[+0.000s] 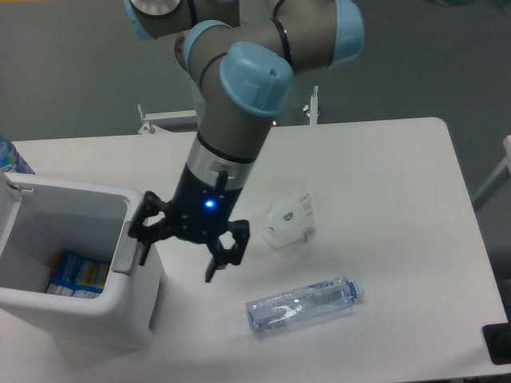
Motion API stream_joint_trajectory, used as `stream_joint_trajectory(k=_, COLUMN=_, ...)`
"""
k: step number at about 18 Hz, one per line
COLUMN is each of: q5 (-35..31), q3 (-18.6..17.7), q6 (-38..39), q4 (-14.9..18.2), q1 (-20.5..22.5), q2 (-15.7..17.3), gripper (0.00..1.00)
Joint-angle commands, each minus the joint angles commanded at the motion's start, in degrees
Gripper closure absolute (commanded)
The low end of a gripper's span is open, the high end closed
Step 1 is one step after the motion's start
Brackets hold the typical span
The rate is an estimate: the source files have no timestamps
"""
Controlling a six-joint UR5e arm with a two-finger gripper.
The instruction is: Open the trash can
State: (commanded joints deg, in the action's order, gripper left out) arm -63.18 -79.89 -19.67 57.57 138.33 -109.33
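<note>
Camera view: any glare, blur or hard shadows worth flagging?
Camera view: sharp overall with even, diffuse light. Only soft shadows fall on the table under the arm and beside the trash can. The blue LED on the gripper blooms slightly. The clear bottle shows mild highlights. The white bin against the white table gives low contrast. Jaws are open, edges crisp.

The large white boxy trash can (120, 307) looks like smooth moulded plastic with a soft sheen; its grey push-button strip (128, 249) is duller. The clear bottle (303, 303) is thin glossy plastic that catches highlights. The black two-finger tool (180, 254) has a matt, hard finish. The arm's grey tube (231, 132) looks like satin metal, and its light-blue joint cap (254, 78) like smooth plastic. The white table (383, 199) is flat and matt. The crumpled whitish packet (289, 220) looks like thin translucent plastic.
</note>
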Motion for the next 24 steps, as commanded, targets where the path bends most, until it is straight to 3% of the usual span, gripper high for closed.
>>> stream_joint_trajectory(k=3, q5=-4.6, q3=-2.7, q6=-9.6, q4=0.3, q1=3.0, q2=-0.6, gripper=0.00)
stream_joint_trajectory(k=6, q5=-14.2, q3=-5.9, q6=-20.4, q4=0.6, q1=4.5, q2=-0.7, gripper=0.00)
stream_joint_trajectory(k=9, q5=-21.2, q3=-6.5, q6=-24.6, q4=0.7, q1=4.8, q2=-2.4, gripper=0.00)
stream_joint_trajectory(k=13, q5=-21.6, q3=-5.6, q6=-35.8, q4=1.5, q1=9.0, q2=-3.3, gripper=0.00)
stream_joint_trajectory(k=16, q5=-23.7, q3=-4.1, q6=-44.8, q4=5.6, q1=10.6, q2=-4.4, gripper=0.00)
stream_joint_trajectory(k=19, q5=-26.0, q3=-3.1, q6=-47.9, q4=8.3, q1=10.5, q2=-5.0, gripper=0.00)
stream_joint_trajectory(k=24, q5=-29.0, q3=-3.3, q6=-51.3, q4=8.4, q1=9.9, q2=-5.6, gripper=0.00)
